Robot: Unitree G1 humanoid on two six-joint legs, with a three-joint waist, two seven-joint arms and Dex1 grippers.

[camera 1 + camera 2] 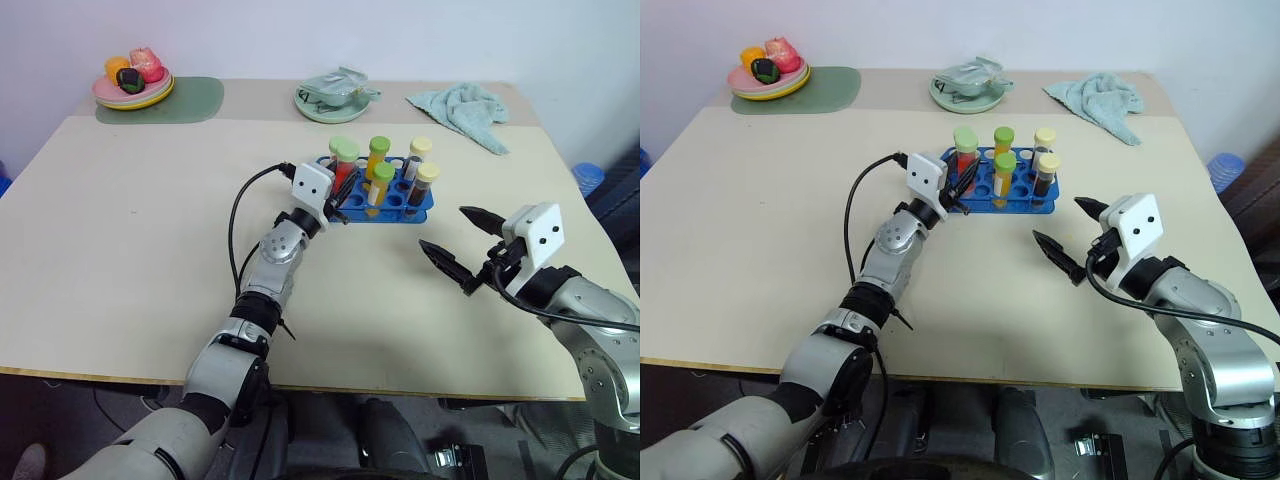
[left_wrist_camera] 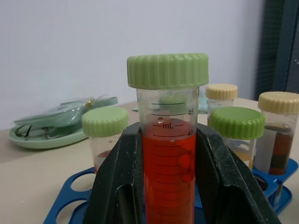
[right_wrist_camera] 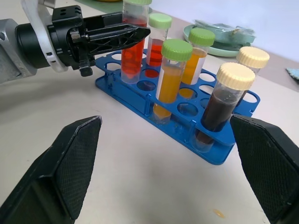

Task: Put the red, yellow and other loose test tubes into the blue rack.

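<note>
At the far left corner of the table [image 1: 120, 260], a plate of toy fruit [image 1: 133, 84] is seen on a green mat [image 1: 190, 100]. Further along the back edge, a pale green dish [image 1: 335, 97] is found, and a crumpled teal cloth [image 1: 465, 110] is spread to its right.

In the middle, the left gripper [image 1: 338, 205] is reached out to the left end of the blue rack [image 1: 420, 205]. Its two black fingers [image 2: 117, 186] are pressed tight on both sides of the red tube [image 2: 167, 154], which has a green cap. The tube is held upright and its lower part is seen down in a hole at the left end of the rack, but how deep it sits cannot be told.

More tubes are stood in the rack. A second red tube with a green cap [image 3: 156, 39] is placed behind the held one. Two yellow tubes with green caps [image 3: 170, 79] are stood in the middle. At the right end, a dark brown tube with a cream cap [image 3: 222, 102] is stood near the front, and another cream-capped tube [image 3: 251, 58] is stood behind it.

To the right, the right gripper [image 1: 462, 248] is held above the table, near the rack but not touching it. Its fingers [image 3: 70, 158] are spread wide apart and nothing is held between them.
</note>
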